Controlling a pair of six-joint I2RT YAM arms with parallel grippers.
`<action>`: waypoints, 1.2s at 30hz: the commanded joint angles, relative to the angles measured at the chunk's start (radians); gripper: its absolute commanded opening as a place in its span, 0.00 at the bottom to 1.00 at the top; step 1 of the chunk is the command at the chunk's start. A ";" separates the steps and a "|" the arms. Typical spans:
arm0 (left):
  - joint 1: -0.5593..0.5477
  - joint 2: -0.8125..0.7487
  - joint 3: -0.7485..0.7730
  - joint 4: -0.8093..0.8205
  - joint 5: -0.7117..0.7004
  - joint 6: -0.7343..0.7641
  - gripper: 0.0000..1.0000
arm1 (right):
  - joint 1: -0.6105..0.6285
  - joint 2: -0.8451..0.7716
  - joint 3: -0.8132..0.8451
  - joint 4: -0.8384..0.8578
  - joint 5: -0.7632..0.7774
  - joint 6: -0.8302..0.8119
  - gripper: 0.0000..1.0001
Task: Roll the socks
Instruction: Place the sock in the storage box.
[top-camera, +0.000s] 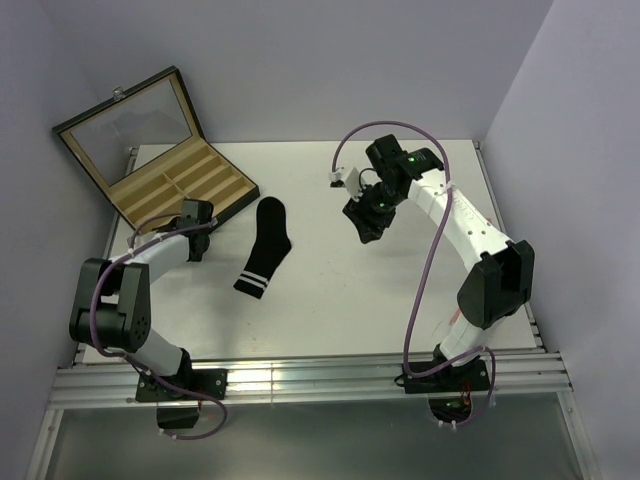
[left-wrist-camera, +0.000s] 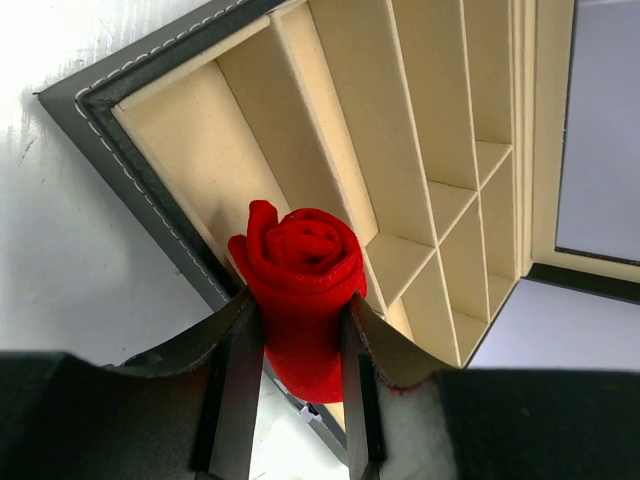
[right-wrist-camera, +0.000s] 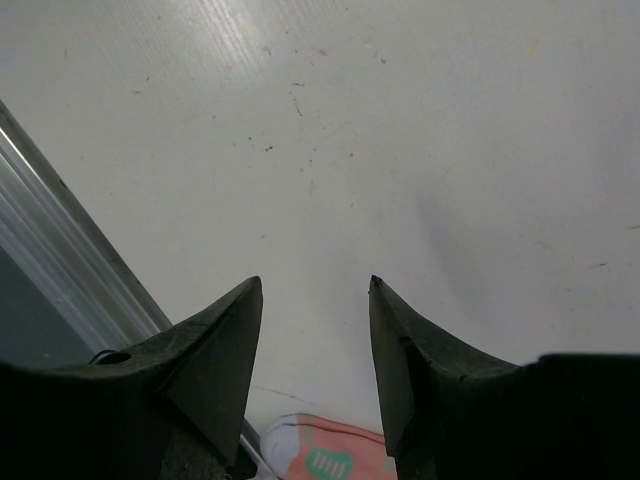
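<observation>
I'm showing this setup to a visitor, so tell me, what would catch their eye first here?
The bright red rolled sock, pinched in the left hand at the corner of the open box at far left. Next, the black sock with white stripes lying flat in the middle, and the right hand open above the table.

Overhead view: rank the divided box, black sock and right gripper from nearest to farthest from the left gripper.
1. Divided box, just ahead of the left gripper.
2. Black sock, to its right.
3. Right gripper, far right.
</observation>
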 joint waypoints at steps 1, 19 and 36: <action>-0.012 0.044 0.018 -0.214 0.143 -0.767 0.00 | -0.006 -0.009 -0.001 0.005 -0.012 -0.006 0.54; 0.052 0.161 0.258 -0.595 0.376 -0.812 0.00 | -0.008 -0.023 -0.026 0.020 0.002 -0.005 0.54; 0.107 0.193 0.293 -0.681 0.430 -0.807 0.00 | -0.008 -0.033 -0.043 0.026 0.005 -0.003 0.54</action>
